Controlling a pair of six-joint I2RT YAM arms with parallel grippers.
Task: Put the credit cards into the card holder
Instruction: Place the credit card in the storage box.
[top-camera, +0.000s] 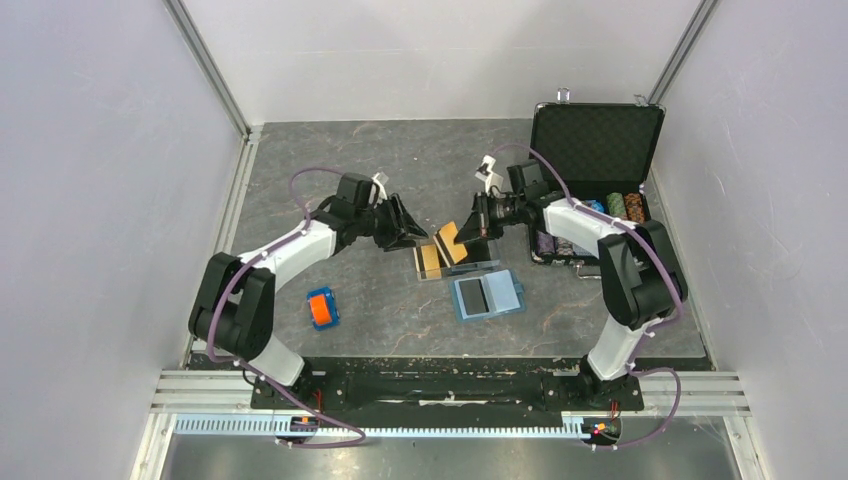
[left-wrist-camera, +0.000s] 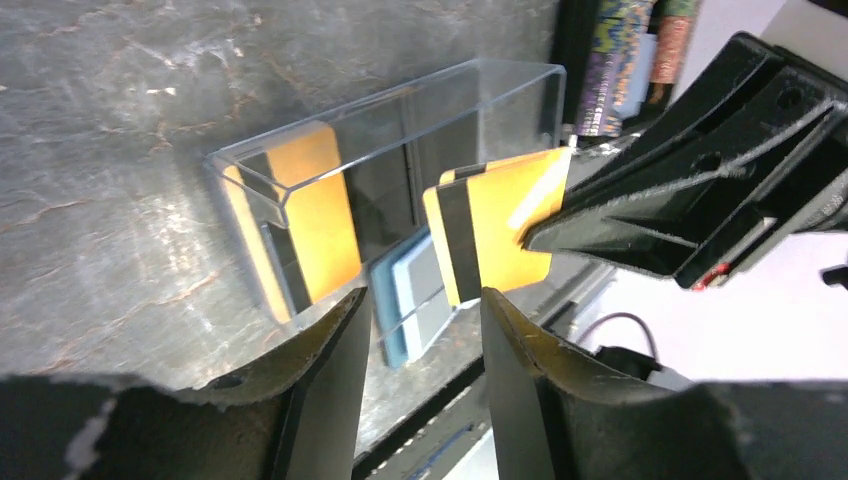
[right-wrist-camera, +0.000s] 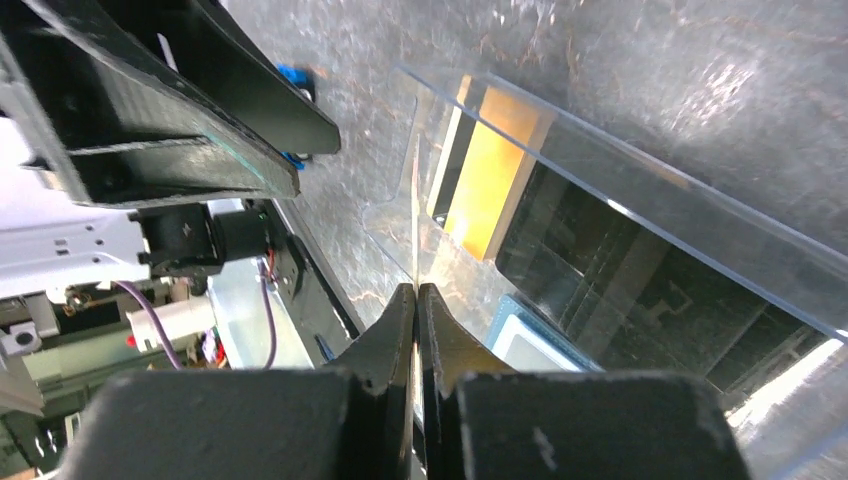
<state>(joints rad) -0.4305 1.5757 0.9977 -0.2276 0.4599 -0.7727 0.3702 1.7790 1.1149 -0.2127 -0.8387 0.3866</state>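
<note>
My right gripper is shut on an orange credit card with a black stripe, held up on edge above the clear tray. In the left wrist view that card hangs just beyond my left gripper, whose jaws stand open with nothing between them. In the right wrist view the held card shows edge-on, pinched between the shut fingertips. A second orange card lies inside the tray. The teal card holder lies open on the table, just nearer than the tray.
An orange-and-blue block lies at the near left. An open black chip case stands at the back right, beside the right arm. White walls enclose the table on three sides.
</note>
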